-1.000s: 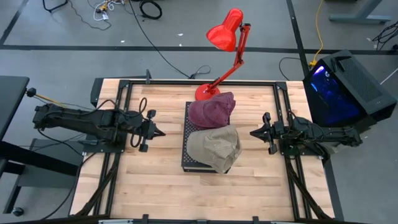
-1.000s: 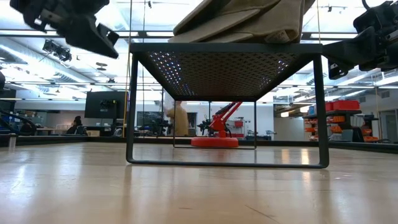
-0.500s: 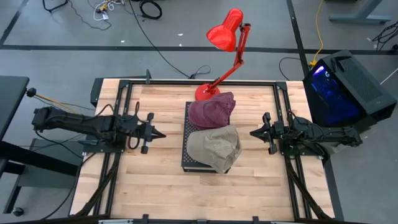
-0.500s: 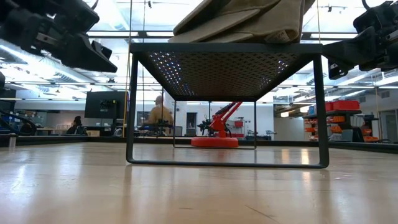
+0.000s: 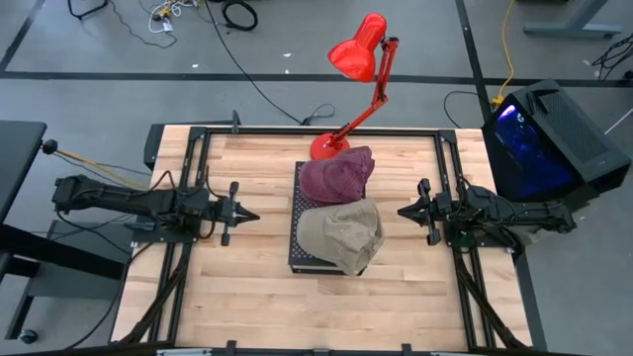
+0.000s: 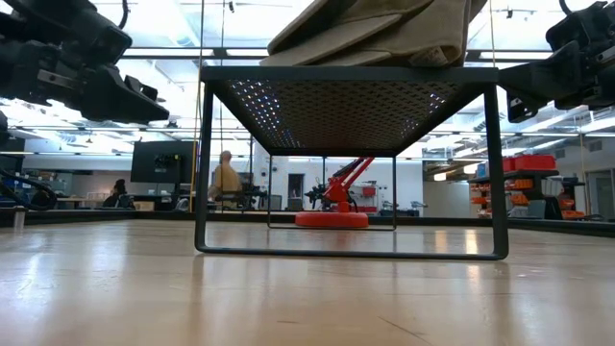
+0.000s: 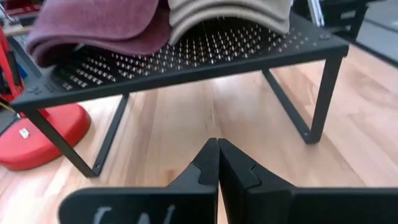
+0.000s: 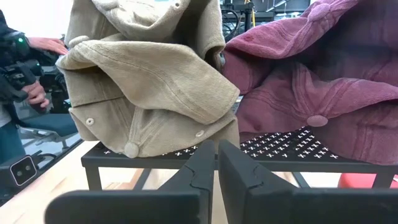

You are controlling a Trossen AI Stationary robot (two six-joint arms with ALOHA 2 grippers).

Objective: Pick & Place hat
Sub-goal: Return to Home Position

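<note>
Since one second ago the left arm has sunk lower and stretched out flatter along the left side of the table, and far behind in the room a person has walked some steps to the side. Now this arm lies nearly level. Its left gripper points at the black shelf and stays apart from it, with the two fingers pressed together and holding nothing. On the opposite side the right arm rests folded in the same low manner. The right gripper also faces the shelf without touching it, and its fingers are closed to a thin slit and are empty. On top of the shelf, in the middle of the table, the brown caps sit stacked one on the other, and just beside them, touching, the red caps are stacked too, on the end nearer to the red lamp.
</note>
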